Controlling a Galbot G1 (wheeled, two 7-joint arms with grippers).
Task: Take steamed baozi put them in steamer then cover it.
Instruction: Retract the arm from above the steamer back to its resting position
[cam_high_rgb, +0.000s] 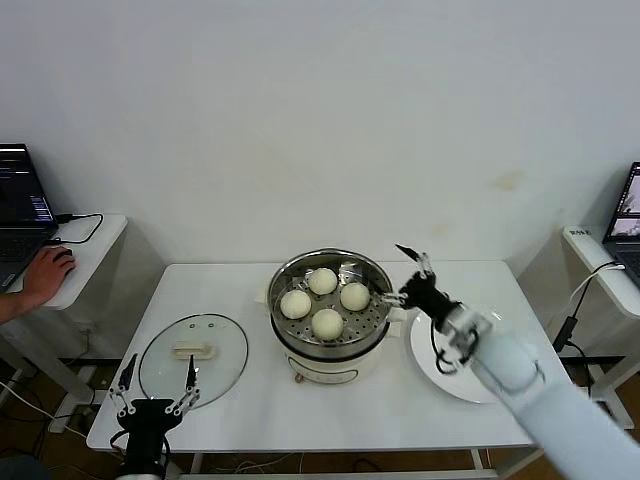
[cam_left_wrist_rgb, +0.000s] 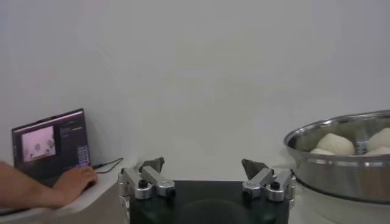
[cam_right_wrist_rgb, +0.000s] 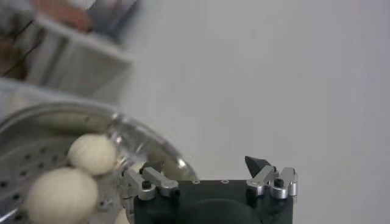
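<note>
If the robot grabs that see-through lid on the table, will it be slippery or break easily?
The lid looks like clear glass with a metal rim, so it is probably smooth, fairly heavy and breakable if dropped. It lies flat, so it likely won't roll. Its cream handle in the middle looks like the safest spot to grip, and the open left gripper waits beside it.

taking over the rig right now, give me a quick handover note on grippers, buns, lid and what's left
Left gripper: open, empty, raised at the table's near-left edge, just before the lid.
Right gripper: open, empty, at the steamer's right rim.
Four small round cream-white steamed buns: all on the perforated tray inside the round shiny steel steamer pot at table centre.
Round clear glass lid with cream-white handle: flat on the table, left of the pot.
Flat white plate: right of the pot, partly behind the right arm.
Done: buns loaded.
Left: put the lid on the pot.
</note>
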